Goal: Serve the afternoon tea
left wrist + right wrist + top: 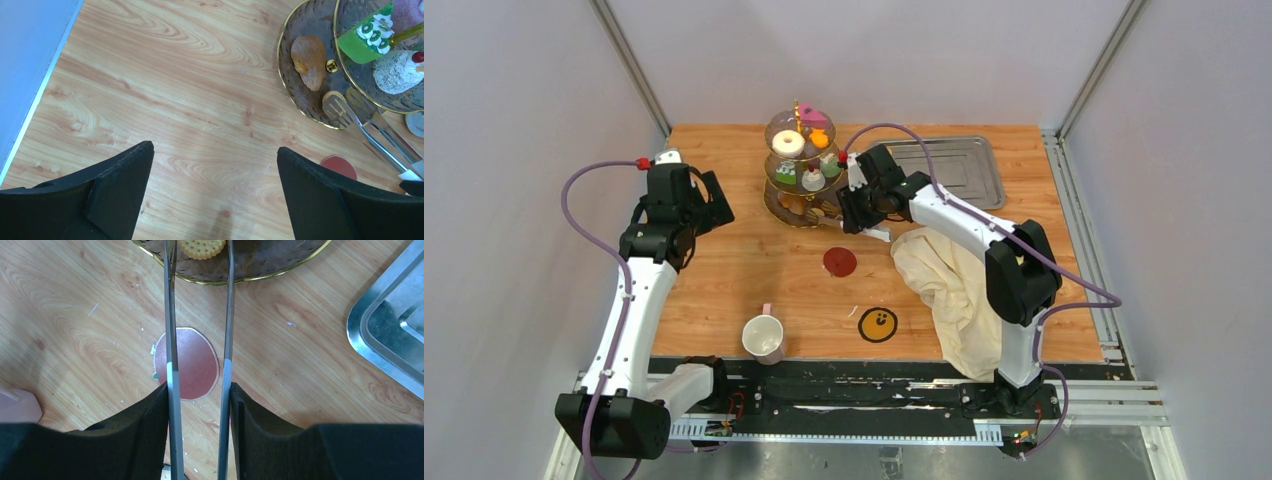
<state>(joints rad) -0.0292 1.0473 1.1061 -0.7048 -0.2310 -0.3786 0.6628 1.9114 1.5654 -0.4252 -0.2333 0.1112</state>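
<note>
The right gripper (pixel 200 390) is clamped on steel tongs (pixel 171 315). The tong tips flank a round biscuit (pixel 202 247) on the bottom tier of the three-tier glass stand (pixel 776 205), beyond a red coaster (pixel 192 365). The left gripper (pixel 215 150) hangs with its jaws spread over the wooden table (pixel 200 75), left of the stand. A pale mug (pixel 763 337) stands near the front edge.

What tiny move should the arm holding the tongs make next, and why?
Probably ease the right pincer open slightly, so the tongs spread and leave the biscuit behind. The biscuit already sits over the stand's bottom tier, between the tong tips, so it seems delivered. Whether the tips are gripping it I cannot tell.
</note>
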